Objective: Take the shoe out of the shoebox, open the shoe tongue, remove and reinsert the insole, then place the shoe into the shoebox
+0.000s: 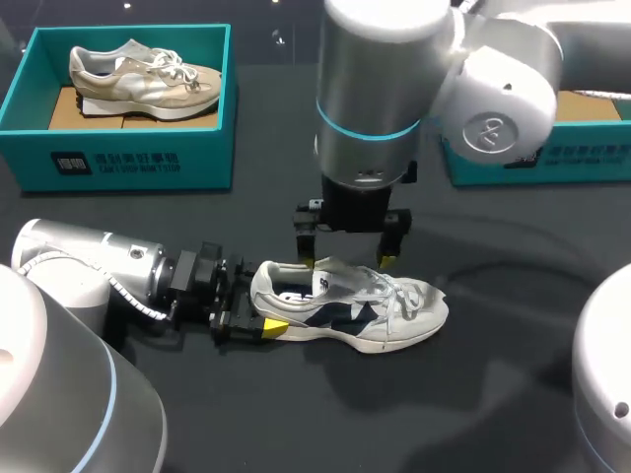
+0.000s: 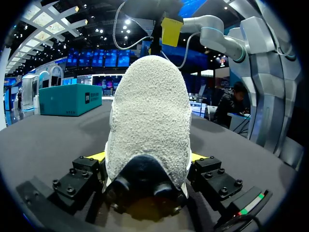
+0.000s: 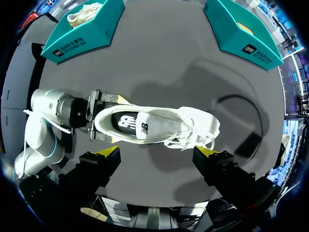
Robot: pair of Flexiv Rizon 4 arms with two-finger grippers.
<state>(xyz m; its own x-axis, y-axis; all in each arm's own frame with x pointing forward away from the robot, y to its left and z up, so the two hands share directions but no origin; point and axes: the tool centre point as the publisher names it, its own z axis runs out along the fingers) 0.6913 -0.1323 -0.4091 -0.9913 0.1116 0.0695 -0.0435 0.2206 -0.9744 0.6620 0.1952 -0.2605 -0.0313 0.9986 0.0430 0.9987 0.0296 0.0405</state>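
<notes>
A white shoe with dark side panels point(image 1: 394, 310) lies on its sole on the black table, toe pointing right. My left gripper point(image 1: 264, 307) comes in low from the left and is shut on the shoe's heel, one yellow tip on each side. In the left wrist view the white heel point(image 2: 149, 116) fills the space between that gripper's point(image 2: 147, 157) fingers. My right gripper point(image 1: 348, 261) hangs open just above the shoe's opening, holding nothing. From the right wrist view the shoe point(image 3: 159, 125) lies beyond the open right gripper point(image 3: 158, 152), with the left gripper point(image 3: 108, 121) at its heel.
A teal shoebox point(image 1: 118, 158) stands at the back left with a beige shoe point(image 1: 143, 79) in it. A second teal box point(image 1: 537, 158) stands at the back right, partly hidden by my right arm. Bare black tabletop lies in front of the white shoe.
</notes>
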